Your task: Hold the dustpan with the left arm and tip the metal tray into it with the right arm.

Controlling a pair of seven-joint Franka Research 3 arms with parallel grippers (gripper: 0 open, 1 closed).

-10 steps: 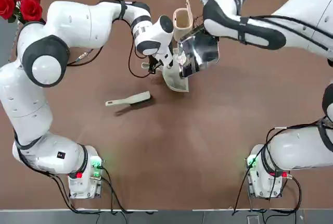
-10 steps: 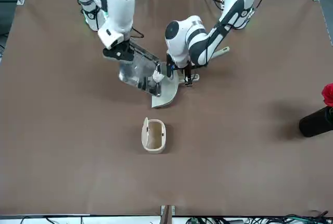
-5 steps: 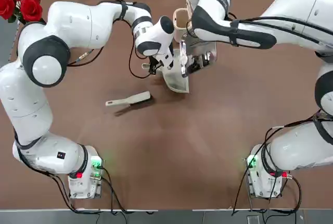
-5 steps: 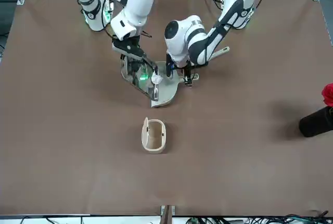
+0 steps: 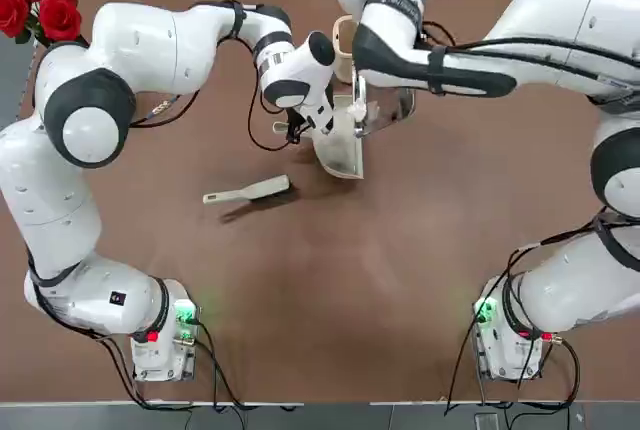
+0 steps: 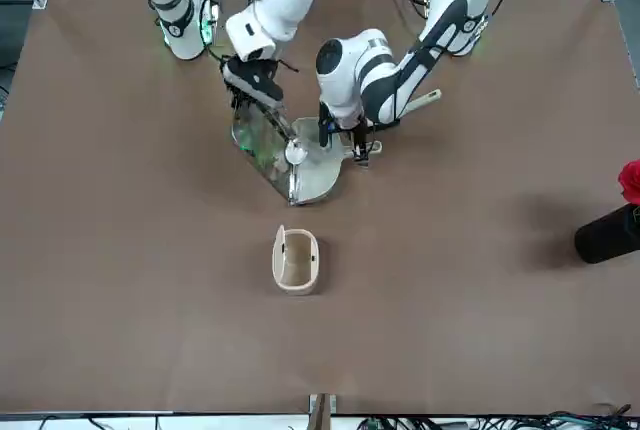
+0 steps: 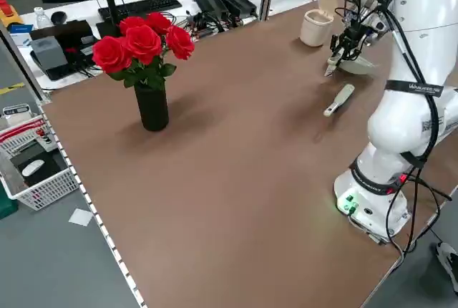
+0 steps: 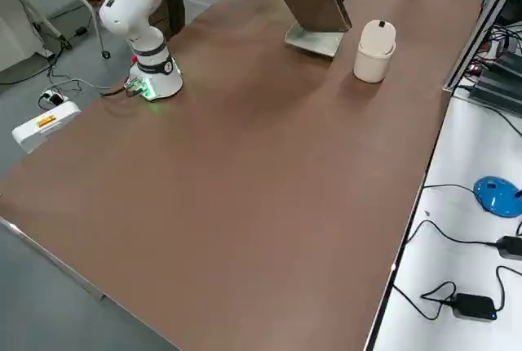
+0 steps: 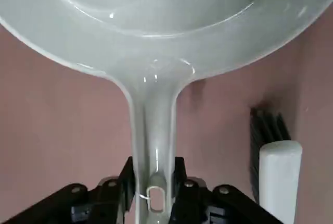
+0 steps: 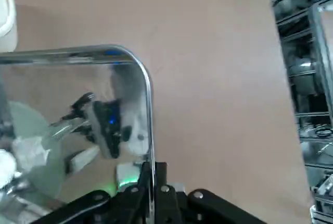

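Silver Tray Tipped at Dustpan

Our right gripper (image 10: pixel 153 193) was closed on the rim of the shiny silver rectangular metal tray (image 10: pixel 78 125), tilted over the cream-beige rounded plastic dustpan (image 6: pixel 318 165). Our left gripper (image 9: pixel 155 187) was closed on the dustpan's thin handle.

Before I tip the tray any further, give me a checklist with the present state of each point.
1. Left gripper shut on the dustpan handle: ok.
2. Right gripper shut on the rim of the metal tray: ok.
3. Tray tilted, with its low edge at the dustpan's scoop: ok.
4. Hand brush lying apart from both grippers: ok.
5. Cream bin upright, clear of the tray: ok.
6. Contents landed in the scoop: cannot tell; none made out.
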